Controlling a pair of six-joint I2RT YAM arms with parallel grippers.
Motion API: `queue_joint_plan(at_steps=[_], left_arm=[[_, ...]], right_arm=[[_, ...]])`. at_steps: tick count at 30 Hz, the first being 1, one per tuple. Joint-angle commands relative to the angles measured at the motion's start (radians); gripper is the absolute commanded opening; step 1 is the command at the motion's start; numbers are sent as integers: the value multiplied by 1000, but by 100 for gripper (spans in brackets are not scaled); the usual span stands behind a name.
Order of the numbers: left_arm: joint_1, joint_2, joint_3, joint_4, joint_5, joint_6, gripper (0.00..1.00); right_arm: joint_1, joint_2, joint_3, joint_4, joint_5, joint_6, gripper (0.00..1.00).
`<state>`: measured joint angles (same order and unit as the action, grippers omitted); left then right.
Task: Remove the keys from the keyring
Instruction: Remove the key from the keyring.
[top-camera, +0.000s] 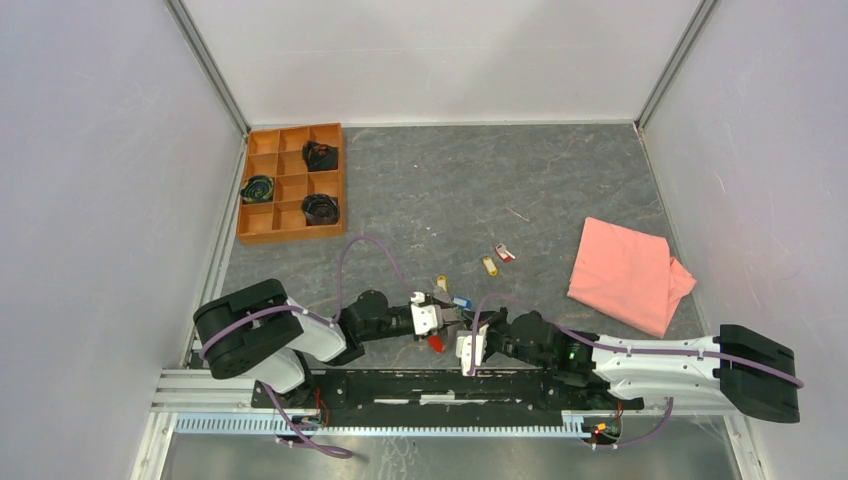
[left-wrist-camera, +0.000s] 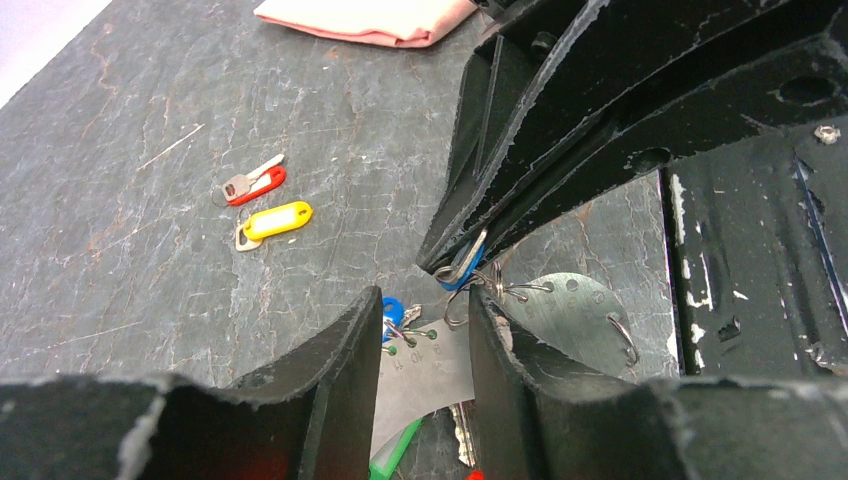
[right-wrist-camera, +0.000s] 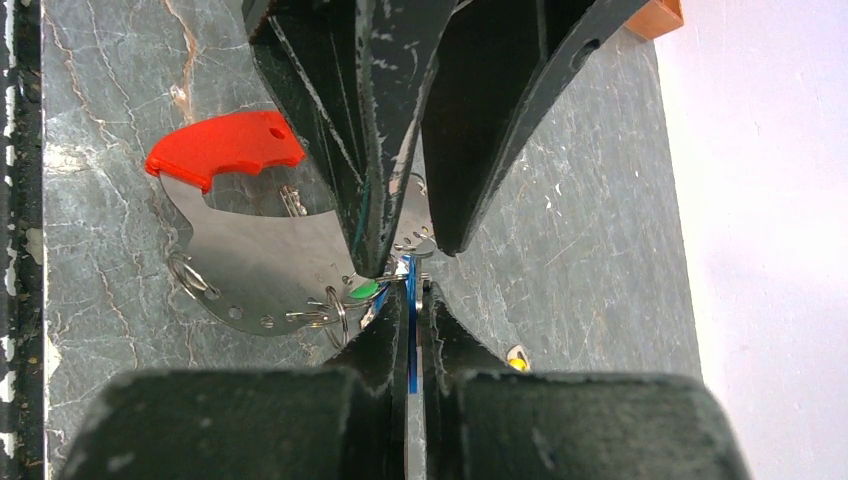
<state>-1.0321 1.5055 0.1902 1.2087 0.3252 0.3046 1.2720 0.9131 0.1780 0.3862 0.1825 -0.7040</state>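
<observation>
R gripper (right-wrist-camera: 411, 298) clamped tight on small metal key w/ blue plastic head (left-wrist-camera: 460, 277), right at edge of keyring (right-wrist-camera: 255, 245): curved shiny metal plate w/ holes, wire rings & red plastic end, flat on grey stone-look table (left-wrist-camera: 150, 300) btwn both arms. L gripper (left-wrist-camera: 425, 300) jaws partly apart, nothing held, tips over plate just beside R tips. Red-headed key (left-wrist-camera: 256, 185) & yellow-headed key (left-wrist-camera: 278, 220) lie loose further out, side by side
</observation>
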Motion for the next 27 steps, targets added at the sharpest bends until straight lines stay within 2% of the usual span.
queue_joint_plan(at_steps=[1,12,20,24,27], left_arm=[[-3,-17,35,-46,28,94,43],[0,-10,62,-64,73,100,41],[-1,23,66,-61,100,96,35],[0,38,66,-58,104,91,28],[-2,42,65,-47,97,83,13]], right_arm=[[12,-16,50,59,9,-8,0],[25,-15,54,48,23,-15,0],[29,-15,58,49,35,-15,0],[30,-21,58,52,45,-16,0],[30,-26,55,54,48,-11,0]])
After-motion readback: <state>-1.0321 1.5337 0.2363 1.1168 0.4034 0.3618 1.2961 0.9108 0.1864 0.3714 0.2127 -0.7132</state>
